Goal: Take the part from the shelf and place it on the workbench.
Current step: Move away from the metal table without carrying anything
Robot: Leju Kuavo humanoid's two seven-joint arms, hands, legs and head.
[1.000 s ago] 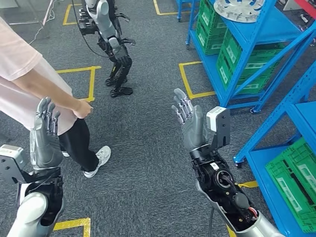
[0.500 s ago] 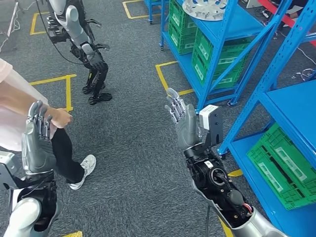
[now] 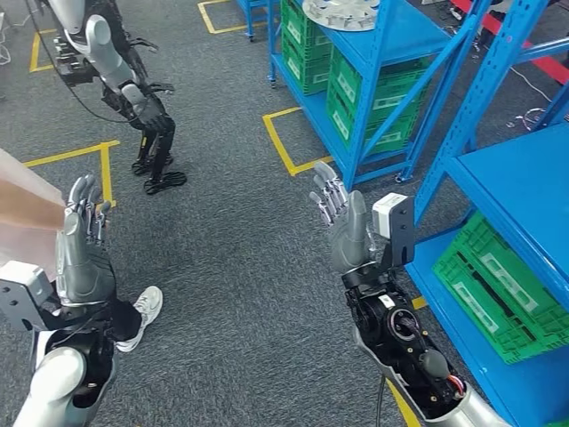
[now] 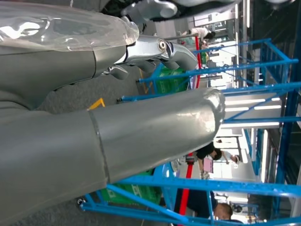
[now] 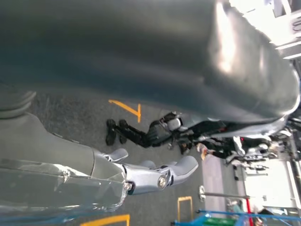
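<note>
Right hand and left hand, both raised with fingers spread and empty. The part, a pale disc, lies on the top of the blue shelf well ahead. The approach should favour open carpet, clear of shelf posts, the person's shoe and the other robot.

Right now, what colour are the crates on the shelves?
Green, on blue shelves; the crates show best in the head view.
</note>
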